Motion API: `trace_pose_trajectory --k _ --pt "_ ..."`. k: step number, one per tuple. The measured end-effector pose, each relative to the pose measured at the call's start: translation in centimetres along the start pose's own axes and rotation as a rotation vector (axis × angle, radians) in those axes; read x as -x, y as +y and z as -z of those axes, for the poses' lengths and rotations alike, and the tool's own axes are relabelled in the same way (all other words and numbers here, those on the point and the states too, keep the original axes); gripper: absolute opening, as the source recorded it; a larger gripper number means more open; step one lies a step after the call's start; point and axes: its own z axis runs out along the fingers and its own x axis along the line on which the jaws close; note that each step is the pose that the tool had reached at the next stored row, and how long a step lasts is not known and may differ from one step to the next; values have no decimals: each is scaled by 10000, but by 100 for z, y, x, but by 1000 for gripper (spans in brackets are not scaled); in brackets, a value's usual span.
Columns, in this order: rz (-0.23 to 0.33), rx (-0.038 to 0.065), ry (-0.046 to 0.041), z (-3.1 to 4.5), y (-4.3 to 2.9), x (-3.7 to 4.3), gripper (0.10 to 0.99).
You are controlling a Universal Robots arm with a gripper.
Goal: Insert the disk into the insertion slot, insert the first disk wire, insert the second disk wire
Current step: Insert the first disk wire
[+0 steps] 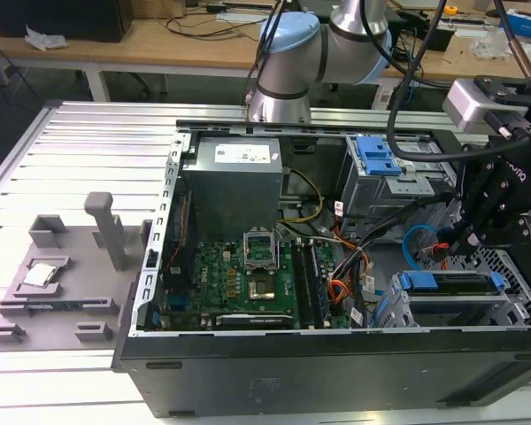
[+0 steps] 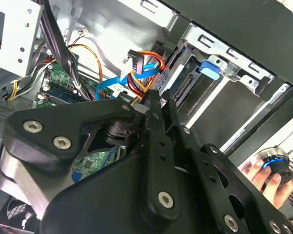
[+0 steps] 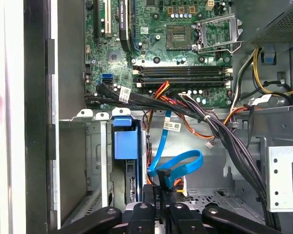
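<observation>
At the near corner of the open computer case [image 1: 336, 381], on the exterior view's right, the disk [image 1: 449, 283] already sits in the insertion slot [image 1: 504, 266]. Its bright blue carrier is flush with the mouth of the perforated cage, so the first step looks done. In the first wrist view the carrier's blue tab [image 3: 124, 144] stands up between the cage walls [image 3: 88, 161].

The claw [image 3: 162, 192] hangs just beside the disk, over the gap between the cage and the other drive bay. Its fingers are drawn close together and appear to pinch the plug [image 3: 162, 176] at the end of the red, orange and yellow wires. The blue wire loops free beside the plug. Holding the plug rather than its wires would let the arm steer the plug's face toward the disk's back edge. Whether the plug has already met its socket cannot be told.

The case lies on its side on the slotted table [image 1: 88, 133], nearer the table's front edge, which leaves the drive bays open from above. In the second wrist view a person's hand [image 2: 263, 178] rests on a small device outside the case.
</observation>
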Motion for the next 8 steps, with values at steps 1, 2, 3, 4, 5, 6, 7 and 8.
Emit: trace_pose_trajectory --k 1,2,3,4,5,6,7,8 --pt "0 14 1 -8 -40 -8 180" --pt "1 28 0 -17 -69 -13 180" --pt "2 40 -14 -34 -93 -53 180" --pt "2 43 -37 -50 -96 -127 180" --pt "3 43 -47 -64 -100 -199 180" --pt "5 44 -78 -80 -101 -218 180" --pt "8 48 -187 -88 -101 -220 180" --pt "11 50 -257 -92 -101 -220 180"
